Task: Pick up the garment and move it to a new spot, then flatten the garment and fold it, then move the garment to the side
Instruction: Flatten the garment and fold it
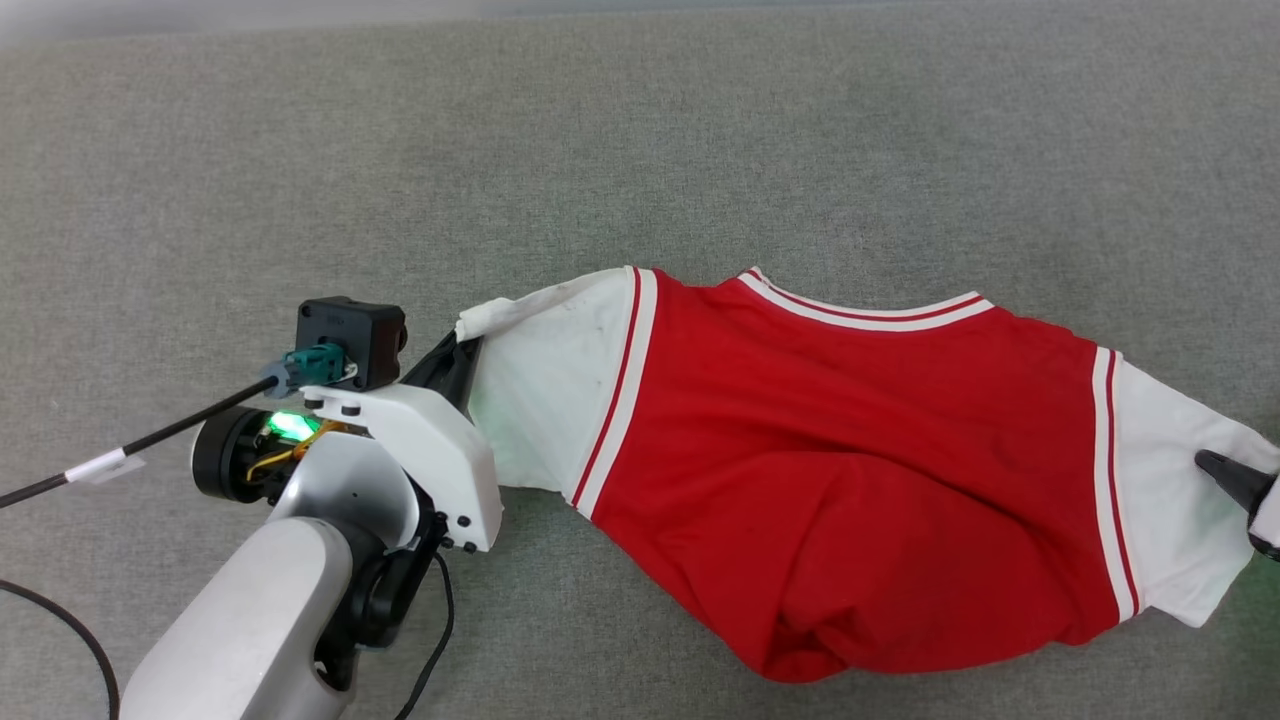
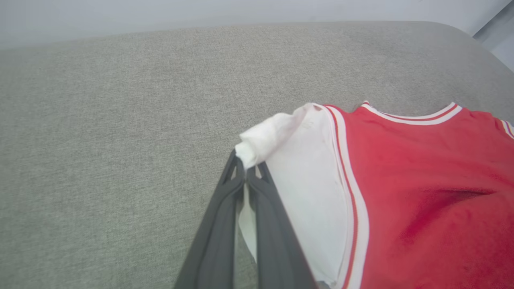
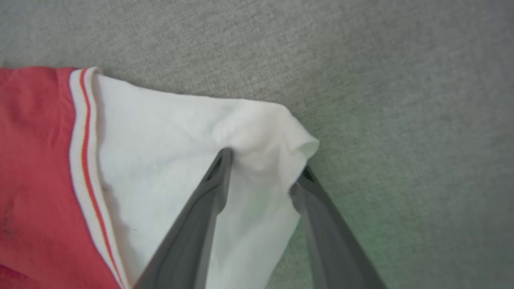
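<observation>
Pinching garment (image 1: 850,470): left claw (image 2: 245,176); right claw (image 1: 1235,482) cropped (head view).

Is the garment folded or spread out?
Spread, not folded: garment stretches sleeve to sleeve across the grey surface, lower edge bunched.

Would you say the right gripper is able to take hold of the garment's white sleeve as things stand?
Probably yes: the right gripper stands open with its fingers on either side of the bunched end of the white sleeve, and nothing else lies between them.
</observation>
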Tool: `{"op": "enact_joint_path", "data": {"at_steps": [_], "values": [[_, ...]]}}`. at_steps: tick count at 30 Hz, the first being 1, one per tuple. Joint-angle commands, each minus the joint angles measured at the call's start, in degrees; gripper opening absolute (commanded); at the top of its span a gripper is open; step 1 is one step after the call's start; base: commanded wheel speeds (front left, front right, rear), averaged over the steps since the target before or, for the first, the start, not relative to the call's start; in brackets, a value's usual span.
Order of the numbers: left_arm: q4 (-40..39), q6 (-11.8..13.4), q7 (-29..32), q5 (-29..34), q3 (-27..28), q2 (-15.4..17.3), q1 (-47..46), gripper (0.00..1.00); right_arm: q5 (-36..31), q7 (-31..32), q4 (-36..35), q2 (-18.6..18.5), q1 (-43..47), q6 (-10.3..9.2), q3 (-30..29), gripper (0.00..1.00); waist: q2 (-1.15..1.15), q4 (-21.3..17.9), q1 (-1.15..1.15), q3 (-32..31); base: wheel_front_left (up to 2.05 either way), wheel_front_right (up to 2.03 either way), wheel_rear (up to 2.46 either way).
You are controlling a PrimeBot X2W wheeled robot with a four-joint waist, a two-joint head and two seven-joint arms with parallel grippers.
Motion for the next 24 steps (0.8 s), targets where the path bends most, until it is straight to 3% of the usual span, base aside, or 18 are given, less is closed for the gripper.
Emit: {"op": "enact_joint_path", "data": {"at_steps": [1, 7, 16, 24], "values": [[0.3, -0.2, -0.4, -0.3, 0.1, 0.1, 0.3, 0.00, 0.4, 0.3, 1.8, 2.9, 1.2, 0.18, 2.3, 0.00, 0.00, -0.1, 0.00, -0.4, 0.00, 0.00, 0.00], [0.8, 0.5, -3.0, 0.6, 1.2, 1.1, 1.0, 0.00, -2.7, -4.2, -3.7, -0.5, 0.2, 0.08, 2.5, 0.00, 0.00, -0.9, 0.00, -3.4, 0.00, 0.00, 0.00], [2.0, 1.2, -9.9, 1.9, 5.0, 1.4, -1.8, 0.00, -10.4, -9.4, -15.1, 1.1, -3.1, 0.08, 2.5, 0.00, 0.00, -1.2, 0.00, -10.1, 0.00, 0.00, 0.00], [9.0, -2.6, -13.6, 0.5, 7.4, -0.3, -12.6, 0.00, -13.6, -14.3, -17.0, 3.7, -14.0, 0.07, 4.1, 0.00, 0.00, -0.5, 0.00, -10.5, 0.00, 0.00, 0.00]]}}
